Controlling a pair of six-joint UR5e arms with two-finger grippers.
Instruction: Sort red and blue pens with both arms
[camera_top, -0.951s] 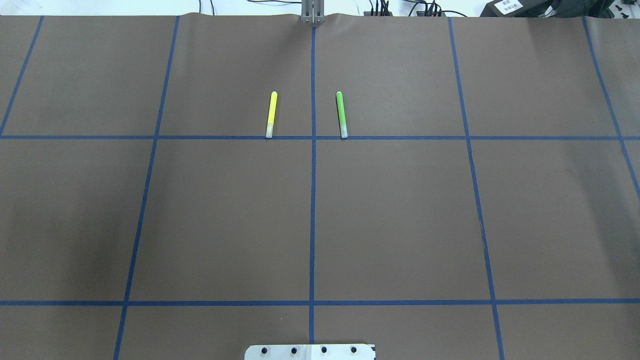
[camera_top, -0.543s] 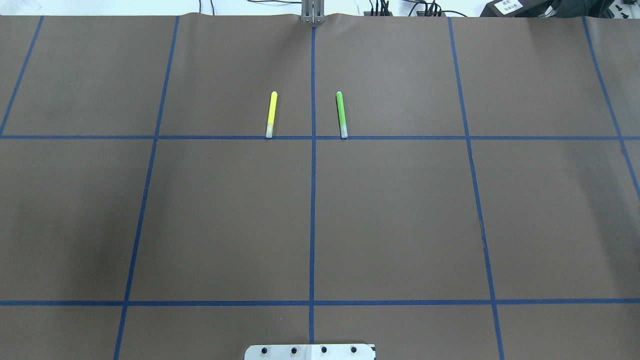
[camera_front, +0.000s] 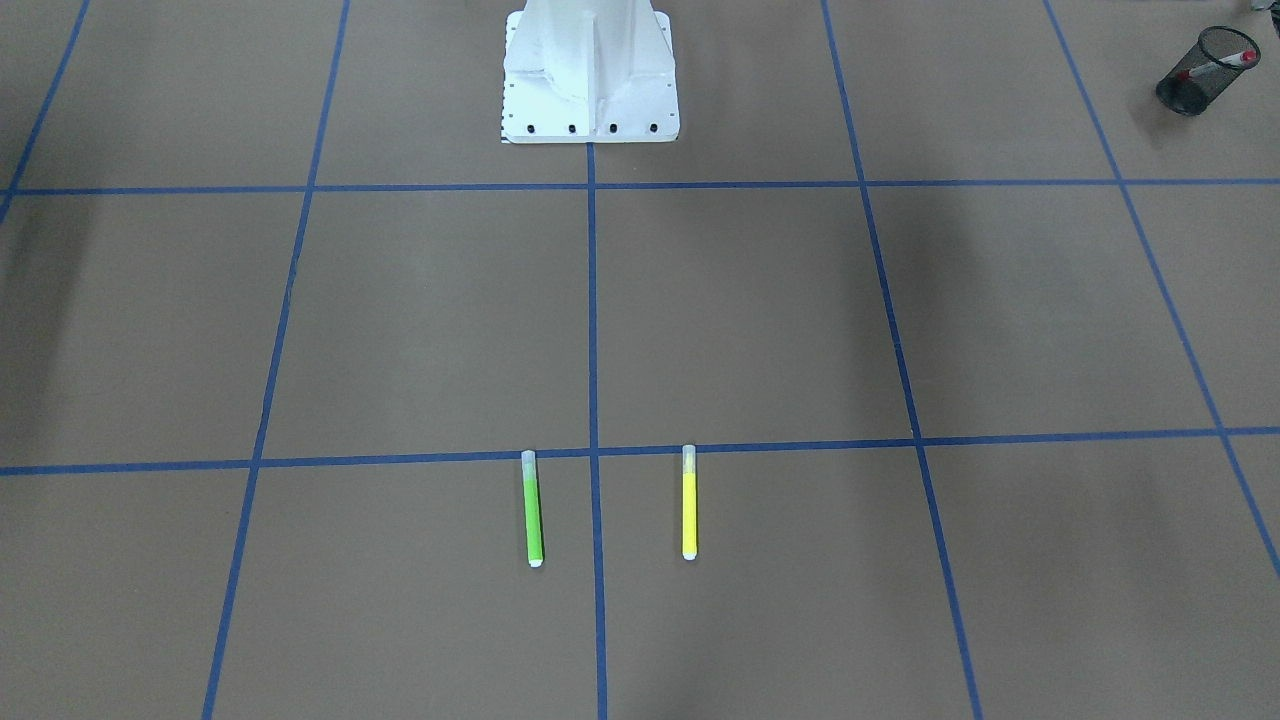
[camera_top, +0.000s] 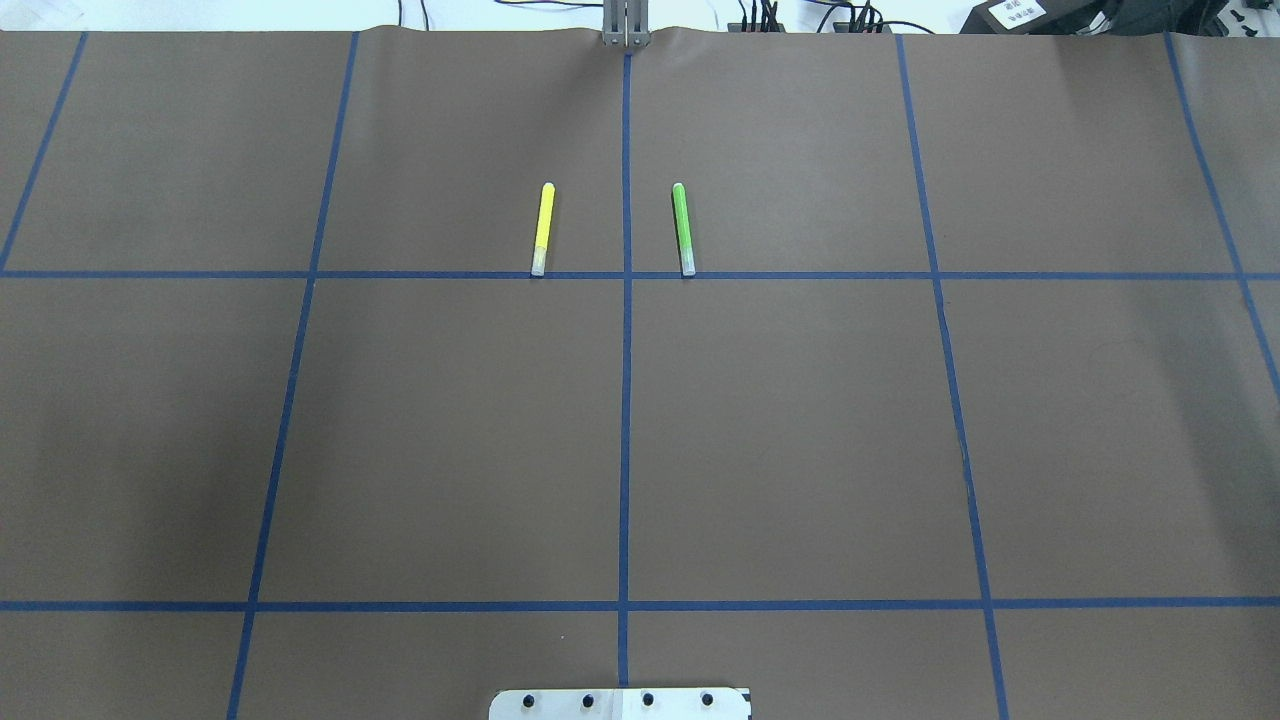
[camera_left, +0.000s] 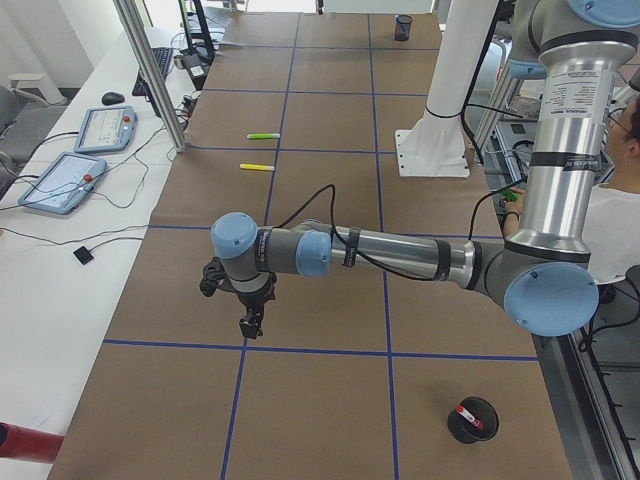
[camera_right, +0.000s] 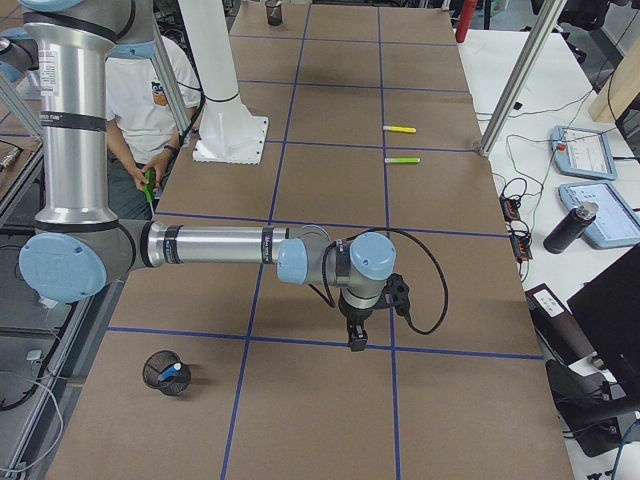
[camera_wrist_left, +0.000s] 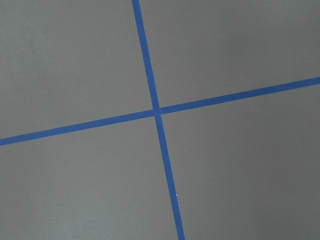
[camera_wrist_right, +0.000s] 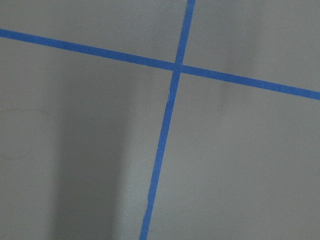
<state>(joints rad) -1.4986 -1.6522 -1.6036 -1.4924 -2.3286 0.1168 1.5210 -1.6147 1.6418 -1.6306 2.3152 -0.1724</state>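
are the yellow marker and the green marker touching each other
Apart. The overhead view shows the yellow marker and the green marker lying on opposite sides of a blue tape line, neither reaching it.

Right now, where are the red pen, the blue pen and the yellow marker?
red pen (camera_front: 1230, 61): exterior front-facing view, on the white barrel beside its red cap.
blue pen (camera_right: 172, 369): exterior right view, on the blue end that shows.
yellow marker (camera_top: 543, 225): overhead exterior view, on the middle of the barrel.

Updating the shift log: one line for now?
red pen in mesh cup | blue pen in second mesh cup | left gripper, right gripper above table, state unclear | yellow marker, green marker lying flat
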